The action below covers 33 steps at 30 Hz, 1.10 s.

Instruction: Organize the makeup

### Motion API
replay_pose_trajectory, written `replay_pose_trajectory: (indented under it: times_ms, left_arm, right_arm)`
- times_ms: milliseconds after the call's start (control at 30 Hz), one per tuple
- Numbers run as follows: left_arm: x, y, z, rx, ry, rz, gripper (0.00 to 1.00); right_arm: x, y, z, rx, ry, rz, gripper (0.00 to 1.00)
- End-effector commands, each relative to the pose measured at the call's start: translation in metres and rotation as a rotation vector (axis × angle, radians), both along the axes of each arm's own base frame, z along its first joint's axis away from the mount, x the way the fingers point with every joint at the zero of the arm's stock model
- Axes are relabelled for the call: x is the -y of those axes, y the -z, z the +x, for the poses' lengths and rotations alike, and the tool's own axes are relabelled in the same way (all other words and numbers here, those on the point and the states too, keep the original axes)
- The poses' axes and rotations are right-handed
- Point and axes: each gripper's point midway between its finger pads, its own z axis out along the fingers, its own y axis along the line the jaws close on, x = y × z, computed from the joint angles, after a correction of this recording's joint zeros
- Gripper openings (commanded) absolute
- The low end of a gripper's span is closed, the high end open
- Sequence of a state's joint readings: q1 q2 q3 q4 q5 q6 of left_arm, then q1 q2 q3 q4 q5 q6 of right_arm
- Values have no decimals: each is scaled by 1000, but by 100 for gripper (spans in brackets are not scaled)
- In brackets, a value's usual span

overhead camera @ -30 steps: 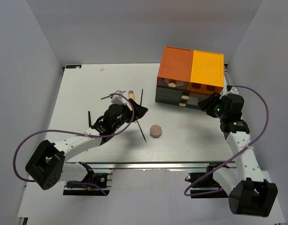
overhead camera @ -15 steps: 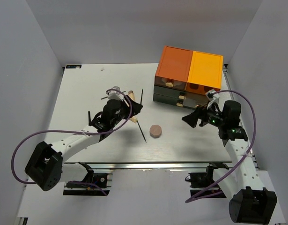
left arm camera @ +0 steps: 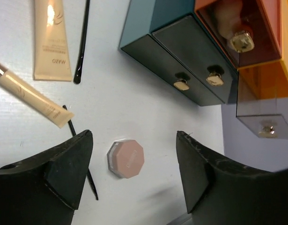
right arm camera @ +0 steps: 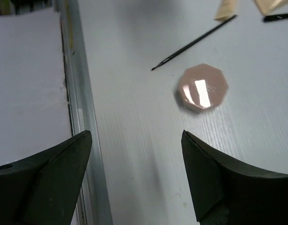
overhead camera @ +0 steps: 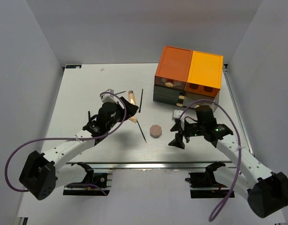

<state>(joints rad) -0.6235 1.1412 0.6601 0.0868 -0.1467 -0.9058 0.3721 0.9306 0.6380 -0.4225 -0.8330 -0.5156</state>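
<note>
Broad white tabletop (overhead camera: pixel 83 79), grey walls on three sides. At its far right corner, a large box of drawers (overhead camera: pixel 188 77): two translucent orange compartments on top, darker teal drawers with small gold knobs below.

Left claw (overhead camera: pixel 129 110) extended from the left toward the middle of the tabletop. Black fingers (left arm camera: pixel 64 164) spread wide apart, clamped on nothing, only bare surface and makeup visible between them. Right claw (overhead camera: pixel 177 128) extended from the right, closer to the front edge. Likewise spread wide and empty, just tabletop in the gap in its own wrist view.

Makeup all on the tabletop, left of the box and around the left claw:
- Flat beige plastic tube (left arm camera: pixel 51 40), lying farthest back.
- Thin black pencil (left arm camera: pixel 83 42) just beside the tube on the box side, roughly parallel to it.
- Slim tan stick (left arm camera: pixel 29 96), aslant, nearer the left claw, its blunt end over the top of a second thin black pencil (overhead camera: pixel 142 132). That pencil partly hidden behind a finger in the left wrist view.
- Pinkish-tan octagonal puck (overhead camera: pixel 156 131), smallest of the lot, lying flat between the two claws. Near the second pencil but apart from it, and touched by neither claw.
</note>
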Motion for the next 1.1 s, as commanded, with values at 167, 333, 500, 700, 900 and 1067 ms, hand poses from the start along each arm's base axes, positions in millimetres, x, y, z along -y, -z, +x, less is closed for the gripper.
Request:
replay_pose_trajectory:
  times_ms: [167,333,500,700,900,1067]
  left_arm:
    - [-46,30,-14,-132,-143,128,91]
    - [-58,30,-21,-146,-181,120,93]
    - [-69,27,-30,-134,-215,103,93]
    - [-81,35,-37,-163,-241,145,94]
    - [-88,32,-37,-161,-257,176,94]
    - [-89,33,-37,-164,-264,178,95]
  right_arm:
    - [-19,52,53,271,21,-295,89]
    - [-52,67,81,165,57,-326,89]
    - [-78,82,84,134,16,-337,89]
    - [-95,102,90,100,1,-367,89]
    - [-95,114,96,132,-18,-423,83]
    - [-87,113,95,177,-34,-446,52]
